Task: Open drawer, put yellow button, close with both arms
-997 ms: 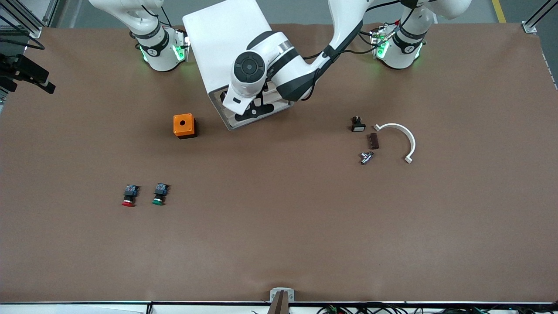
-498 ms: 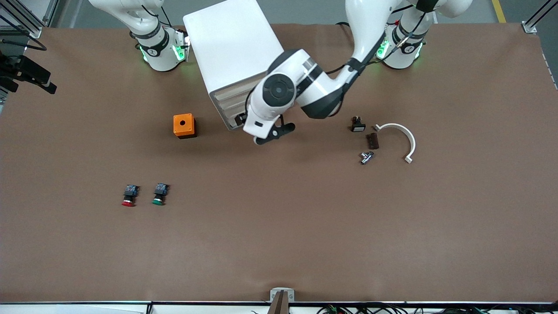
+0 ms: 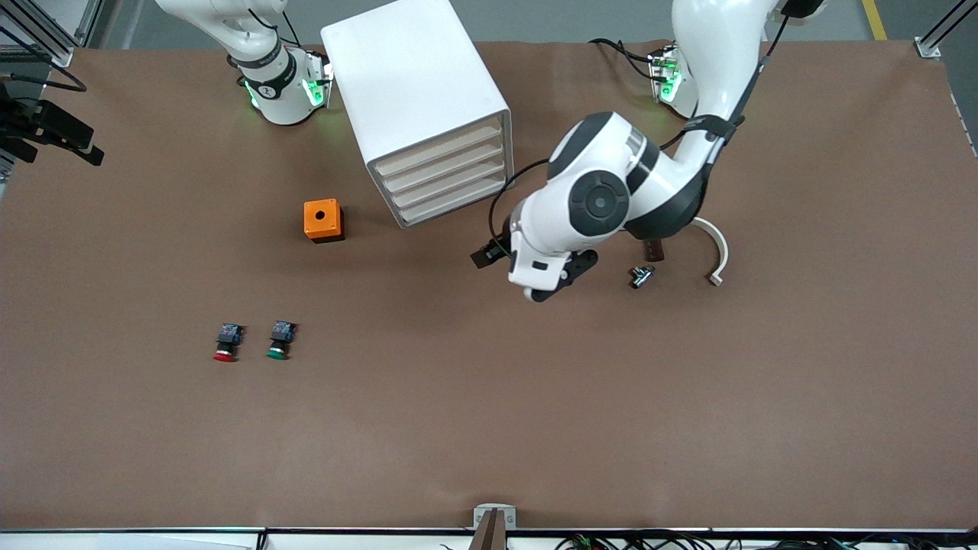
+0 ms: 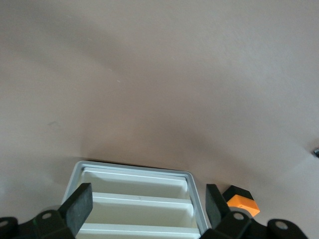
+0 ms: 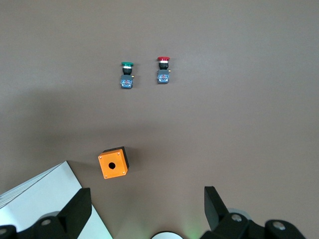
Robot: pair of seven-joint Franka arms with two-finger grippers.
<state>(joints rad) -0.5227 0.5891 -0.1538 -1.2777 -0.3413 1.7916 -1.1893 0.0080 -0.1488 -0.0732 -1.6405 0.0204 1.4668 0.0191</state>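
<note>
The yellow button was nowhere visible. The left gripper (image 4: 144, 206), jaws apart and empty, hovered over bare surface (image 3: 489, 397); the right gripper (image 5: 147, 209), likewise apart, waited.

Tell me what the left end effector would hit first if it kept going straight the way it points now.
Probably bare brown table: the open left end effector points downward, with nothing visible under it, though its exact tilt is unclear.

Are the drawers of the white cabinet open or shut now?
Shut. All drawer fronts sit flush with the frame of the cabinet; none sticks out.
</note>
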